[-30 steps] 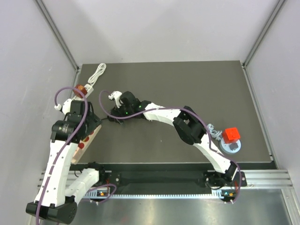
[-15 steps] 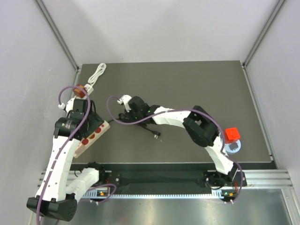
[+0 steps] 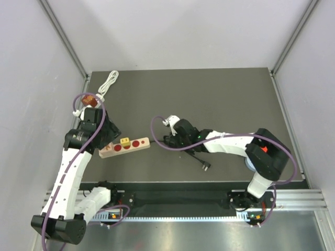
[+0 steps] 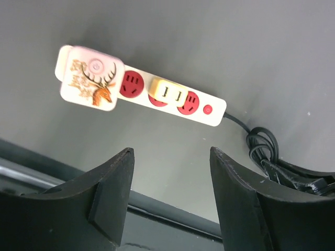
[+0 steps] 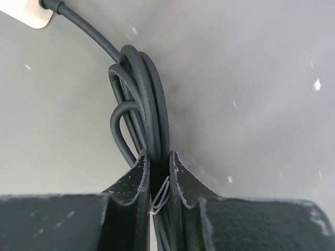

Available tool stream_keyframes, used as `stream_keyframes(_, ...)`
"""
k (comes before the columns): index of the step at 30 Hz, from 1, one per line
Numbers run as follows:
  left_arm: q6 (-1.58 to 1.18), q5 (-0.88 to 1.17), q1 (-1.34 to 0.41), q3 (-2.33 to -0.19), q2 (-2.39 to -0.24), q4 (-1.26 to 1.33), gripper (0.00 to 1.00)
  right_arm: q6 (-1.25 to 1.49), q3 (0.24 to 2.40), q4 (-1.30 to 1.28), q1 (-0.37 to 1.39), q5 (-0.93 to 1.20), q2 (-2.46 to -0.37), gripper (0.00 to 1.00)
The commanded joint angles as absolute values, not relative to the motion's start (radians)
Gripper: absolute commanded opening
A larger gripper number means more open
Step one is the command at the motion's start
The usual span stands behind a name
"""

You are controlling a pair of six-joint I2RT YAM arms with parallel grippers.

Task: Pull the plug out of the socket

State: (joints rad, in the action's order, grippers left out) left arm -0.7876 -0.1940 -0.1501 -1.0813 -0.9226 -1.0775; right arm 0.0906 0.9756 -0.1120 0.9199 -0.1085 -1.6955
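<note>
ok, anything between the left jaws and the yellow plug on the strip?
Nothing visible. From the left wrist view, the left gripper hangs open over bare table short of the yellow plug, seated mid power strip. The deer-print adapter sits one socket over, apart from it. The right gripper pinches the black cord, well clear.

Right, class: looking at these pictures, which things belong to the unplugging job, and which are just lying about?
Part of the job:
- power strip
- yellow plug, seated in the strip
- black cord, clamped in the right gripper
- left gripper, open, facing the strip

Just lying about:
- white cable, coiled near the table's far left corner
- pink deer-print adapter, at the strip's end
</note>
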Motion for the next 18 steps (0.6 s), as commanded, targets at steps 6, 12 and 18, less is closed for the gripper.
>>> stream_keyframes(6, -0.758, -0.242, -0.143, -1.083, -0.934, -1.02, 0.58, 0.12, 0.923, -0.178, 0.887, -0.202, -1.569, 0.71)
stream_keyframes(12, -0.782, -0.357, -0.124, -1.083, -0.989, -1.046, 0.36, 0.025, 1.127, -0.221, 0.89, -0.132, -1.609, 0.87)
stream_keyframes(18, -0.756, -0.347, 0.02, -1.034, -1.008, -1.025, 0.0, -0.066, 1.273, -0.055, 0.931, 0.234, -1.722, 1.0)
